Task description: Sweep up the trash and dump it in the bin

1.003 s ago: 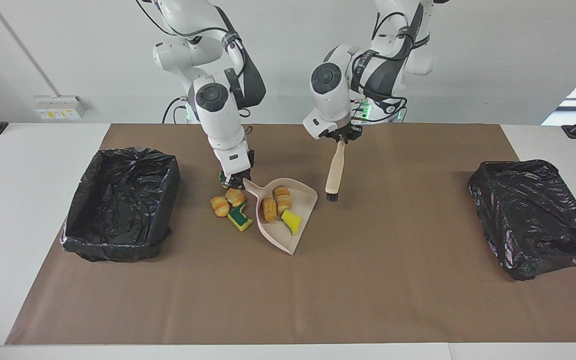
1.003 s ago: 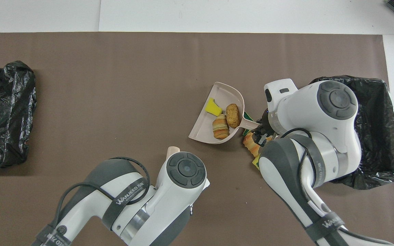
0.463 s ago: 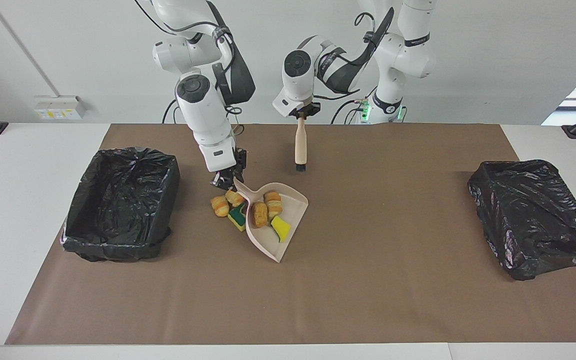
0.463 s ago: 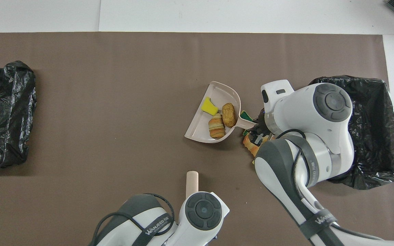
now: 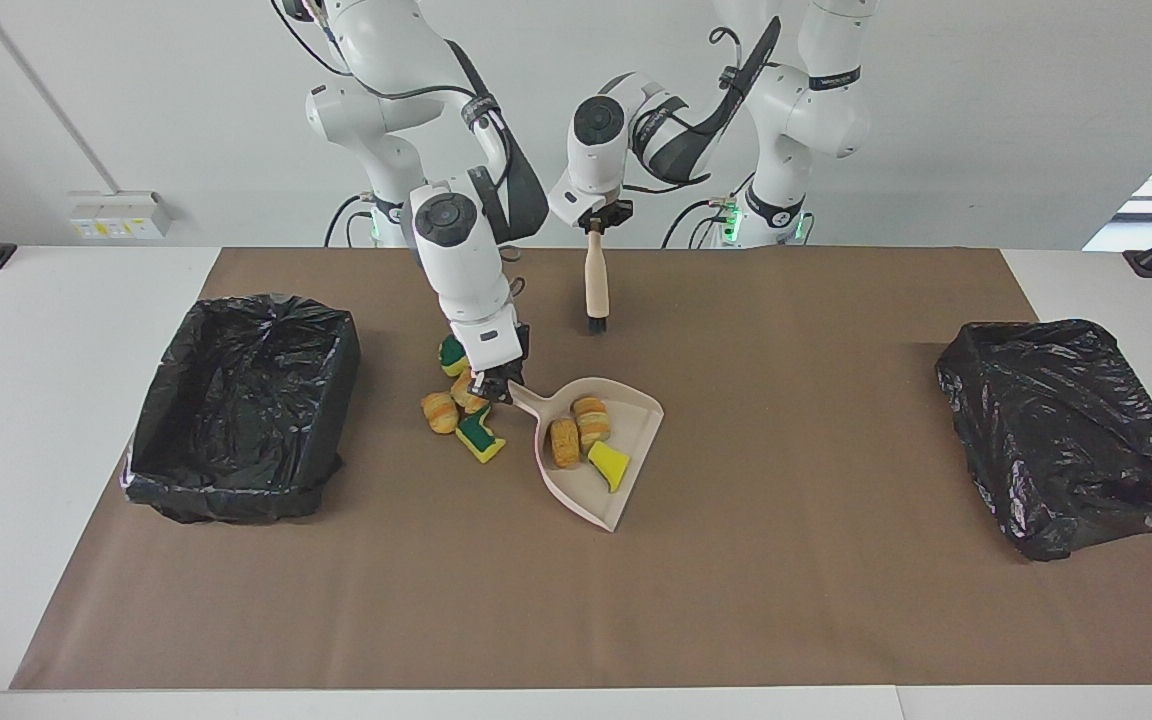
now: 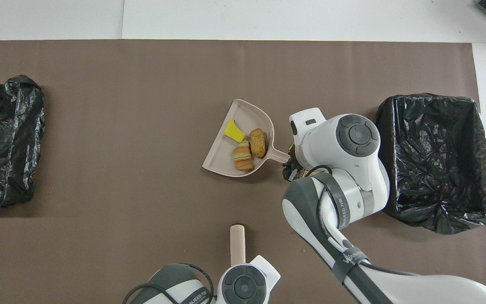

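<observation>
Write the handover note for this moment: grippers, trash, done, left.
Right gripper: shut on the dustpan handle.
Left gripper: shut on the brush, raised over the mat.
Done: three bits in the pan.
Left: four bits lie on the mat between the pan handle and the bin at the right arm's end; sweep them in, then dump. Nothing dumped yet.
</observation>
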Controlling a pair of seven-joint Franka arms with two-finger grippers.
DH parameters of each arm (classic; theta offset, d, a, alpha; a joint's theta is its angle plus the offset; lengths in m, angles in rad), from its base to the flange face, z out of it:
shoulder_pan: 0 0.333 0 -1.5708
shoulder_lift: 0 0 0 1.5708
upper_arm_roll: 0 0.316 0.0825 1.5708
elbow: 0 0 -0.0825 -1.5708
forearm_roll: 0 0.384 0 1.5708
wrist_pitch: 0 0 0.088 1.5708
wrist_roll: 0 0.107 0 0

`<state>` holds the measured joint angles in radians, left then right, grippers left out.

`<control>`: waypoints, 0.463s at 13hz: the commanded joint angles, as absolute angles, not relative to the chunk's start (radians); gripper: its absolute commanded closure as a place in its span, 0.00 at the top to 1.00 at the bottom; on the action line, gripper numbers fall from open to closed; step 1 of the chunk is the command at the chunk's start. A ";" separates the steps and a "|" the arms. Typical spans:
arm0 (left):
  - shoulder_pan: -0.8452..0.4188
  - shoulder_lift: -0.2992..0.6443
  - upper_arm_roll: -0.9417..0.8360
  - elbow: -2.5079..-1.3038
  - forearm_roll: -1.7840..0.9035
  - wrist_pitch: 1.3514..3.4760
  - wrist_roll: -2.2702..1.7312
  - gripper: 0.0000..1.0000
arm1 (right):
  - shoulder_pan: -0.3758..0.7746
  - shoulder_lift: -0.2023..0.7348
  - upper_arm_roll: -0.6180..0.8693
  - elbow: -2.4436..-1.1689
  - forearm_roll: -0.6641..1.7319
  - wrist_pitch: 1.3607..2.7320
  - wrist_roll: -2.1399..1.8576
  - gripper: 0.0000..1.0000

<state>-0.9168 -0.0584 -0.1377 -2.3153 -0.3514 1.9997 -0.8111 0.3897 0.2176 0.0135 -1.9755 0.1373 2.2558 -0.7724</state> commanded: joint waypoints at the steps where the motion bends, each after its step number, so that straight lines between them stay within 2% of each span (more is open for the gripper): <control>1: -0.969 -0.055 -0.118 -2.352 -0.368 2.046 -0.876 0.00 | 0.384 0.215 0.017 -1.976 0.150 2.250 -0.782 0.29; 2: -0.969 -0.052 -0.118 -2.352 -0.368 2.048 -0.876 0.00 | 0.382 0.213 0.015 -1.979 0.150 2.249 -0.788 0.47; 3: -0.969 -0.052 -0.118 -2.352 -0.368 2.046 -0.877 0.00 | 0.380 0.213 0.017 -1.980 0.150 2.249 -0.798 0.56; 4: -0.968 -0.051 -0.118 -2.350 -0.368 2.046 -0.876 0.00 | 0.376 0.213 0.017 -1.982 0.150 2.249 -0.831 1.00; 5: -0.968 -0.051 -0.117 -2.350 -0.368 2.045 -0.877 0.08 | 0.376 0.212 0.017 -1.986 0.150 2.249 -0.848 1.00; 6: -0.962 -0.049 -0.117 -2.350 -0.368 2.045 -0.874 0.09 | 0.376 0.209 0.015 -1.993 0.150 2.252 -0.841 1.00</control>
<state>-0.9433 -0.0451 -0.1355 -2.3298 -0.3521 2.0234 -0.8654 0.3863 0.2175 0.0124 -1.9775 0.1372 2.2546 -0.8067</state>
